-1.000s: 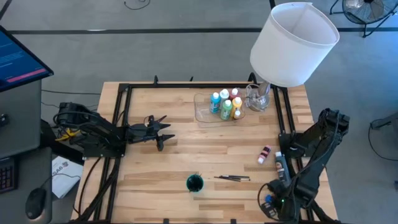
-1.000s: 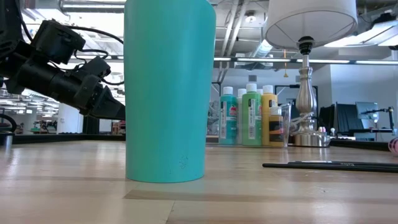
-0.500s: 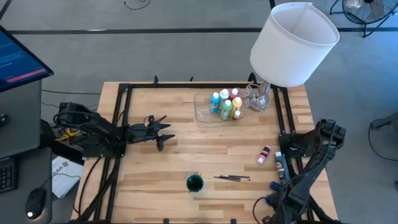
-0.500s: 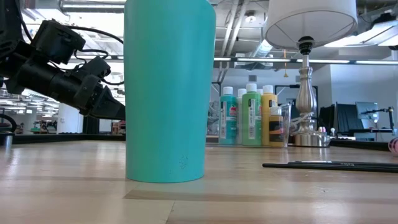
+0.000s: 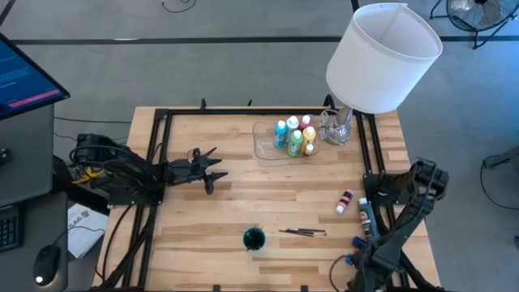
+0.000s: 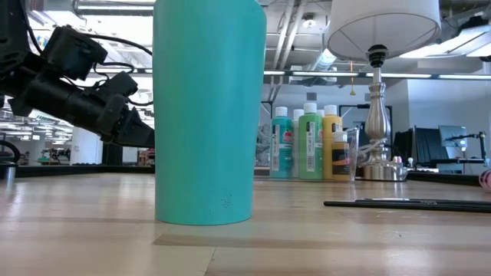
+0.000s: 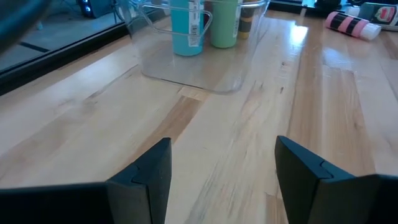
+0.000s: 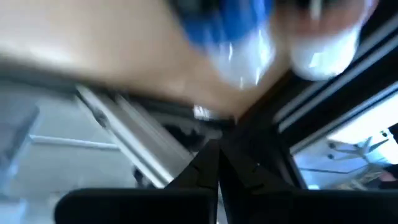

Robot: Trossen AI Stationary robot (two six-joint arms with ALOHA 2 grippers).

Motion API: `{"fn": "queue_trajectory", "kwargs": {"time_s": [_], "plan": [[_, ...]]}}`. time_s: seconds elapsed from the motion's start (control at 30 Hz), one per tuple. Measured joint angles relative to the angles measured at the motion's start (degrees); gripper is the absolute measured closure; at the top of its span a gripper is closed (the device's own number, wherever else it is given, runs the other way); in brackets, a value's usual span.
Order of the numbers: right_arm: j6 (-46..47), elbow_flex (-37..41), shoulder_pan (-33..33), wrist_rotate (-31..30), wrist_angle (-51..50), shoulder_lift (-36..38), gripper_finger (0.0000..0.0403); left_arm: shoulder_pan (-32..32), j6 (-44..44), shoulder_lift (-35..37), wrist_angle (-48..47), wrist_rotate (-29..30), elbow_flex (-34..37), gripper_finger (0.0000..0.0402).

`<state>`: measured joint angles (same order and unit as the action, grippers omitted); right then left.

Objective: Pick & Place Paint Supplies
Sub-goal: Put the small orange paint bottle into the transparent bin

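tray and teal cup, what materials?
Tray: clear glossy plastic by the look; the wood grain shows through its floor and walls in the left wrist view. Teal cup: opaque, smooth, matte-looking, with no strong glare; probably plastic or coated metal, can't tell which.

High view: overhead, down at a slant, whole worktop [image 5: 243, 203] framed. Low view: at worktop level, very near the teal cup [image 6: 209, 111], facing the far edge. Left wrist view: low, close, looking toward the clear tray [image 7: 186, 65]; all three share its bottles [image 5: 293, 136]. Right wrist view: blurred, off the worktop's edge.
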<state>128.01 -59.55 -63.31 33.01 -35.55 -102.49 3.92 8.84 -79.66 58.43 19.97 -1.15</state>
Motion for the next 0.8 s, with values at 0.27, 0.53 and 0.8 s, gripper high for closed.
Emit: {"fn": "queue_trajectory", "kwargs": {"time_s": [0.27,0.53,0.8], "plan": [[-1.5,0.1,0.9,-1.4,-2.6,-0.1,0.0403,0.2,-1.0,0.0,0.1,0.0,0.0,0.0215],[-5.1,3.1,2.0,-3.7,-3.9,0.0,0.0403,0.2,-1.0,0.0,0.3,-0.1,0.0,0.0215],[-12.1,3.7,4.7,-8.2,-7.7,0.1,0.0403,0.2,-1.0,0.0,0.3,-0.3,0.0,0.0215]]}}
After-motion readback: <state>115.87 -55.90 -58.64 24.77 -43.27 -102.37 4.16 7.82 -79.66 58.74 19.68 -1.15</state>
